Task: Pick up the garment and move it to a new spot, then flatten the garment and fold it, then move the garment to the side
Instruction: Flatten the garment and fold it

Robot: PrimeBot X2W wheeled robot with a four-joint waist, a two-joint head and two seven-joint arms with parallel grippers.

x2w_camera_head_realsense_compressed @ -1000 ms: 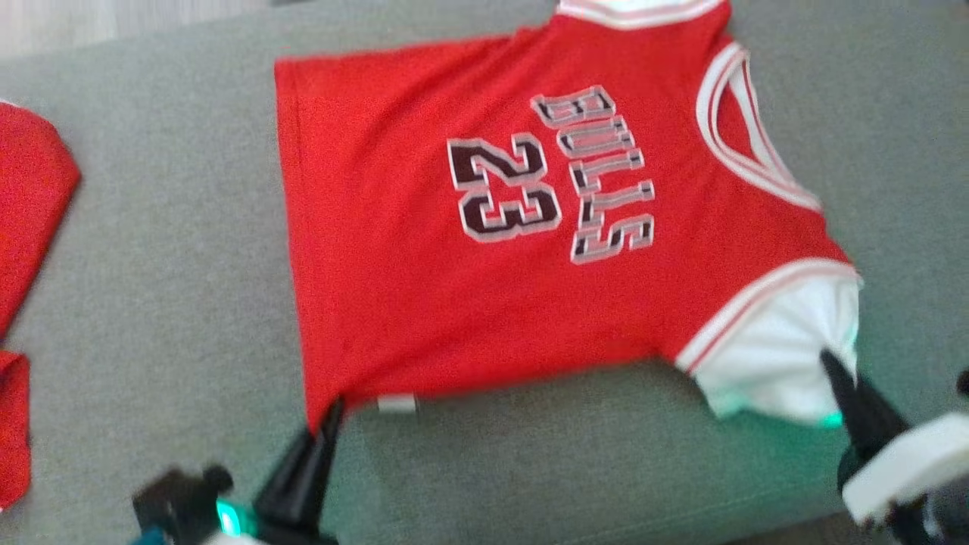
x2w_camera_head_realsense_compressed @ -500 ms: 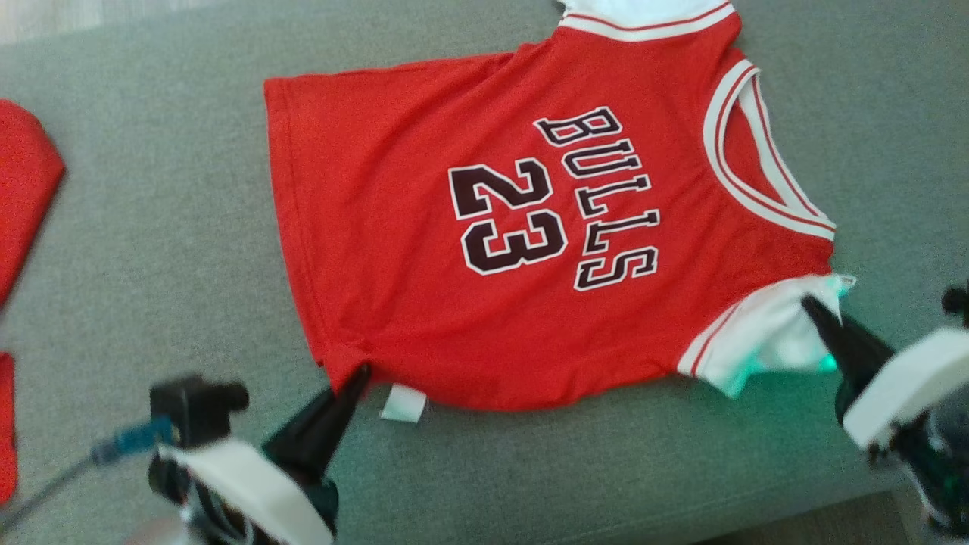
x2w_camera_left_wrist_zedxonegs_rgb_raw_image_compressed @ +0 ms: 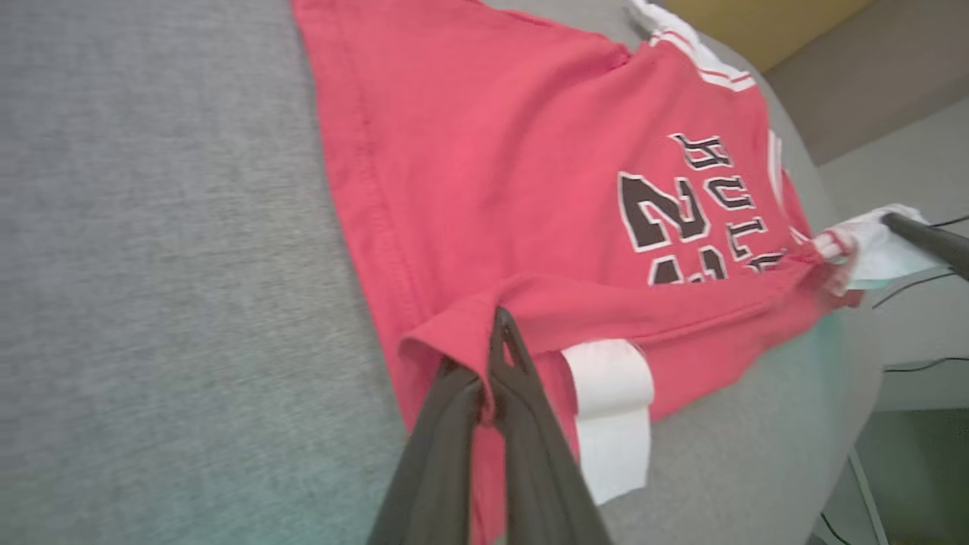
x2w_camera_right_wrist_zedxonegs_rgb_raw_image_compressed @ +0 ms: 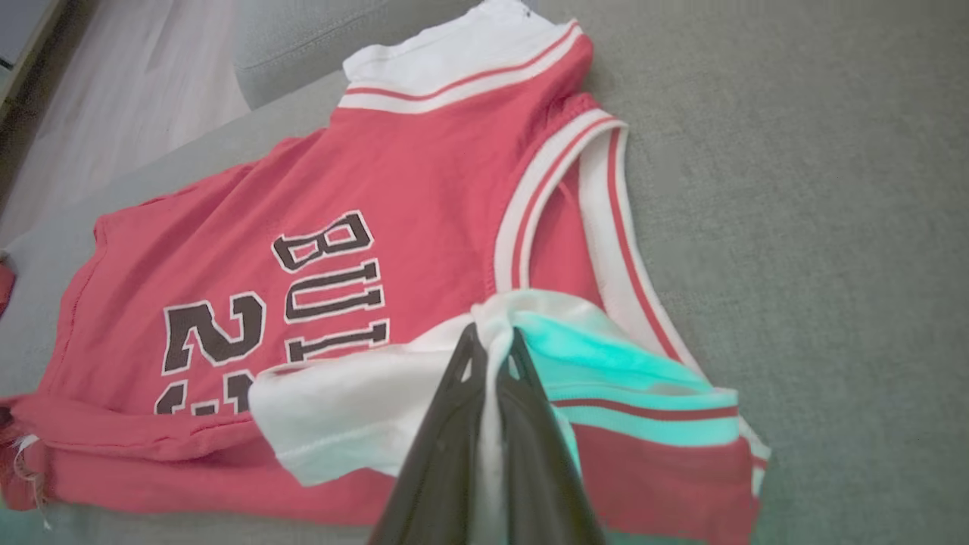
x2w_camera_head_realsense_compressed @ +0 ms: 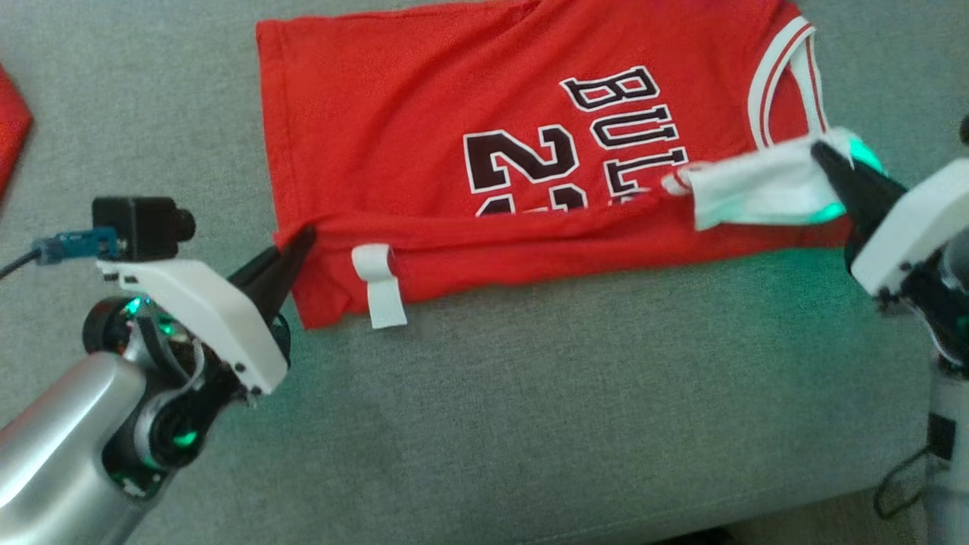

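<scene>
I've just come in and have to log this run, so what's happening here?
The robot is midway through folding a red jersey on a grey cushion. Its left tool is shut on the near hem corner, and its right tool is shut on the white sleeve. Together they hold the near edge turned over the lettering, partly covering the number.

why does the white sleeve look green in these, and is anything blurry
Head view: a teal glow tints the white sleeve beside the right gripper and the grey cushion below it, probably from a light on the wrist. Right wrist view: same teal cast, and the jersey looks washed pink. Left wrist view: the far sleeve end is slightly smeared.
</scene>
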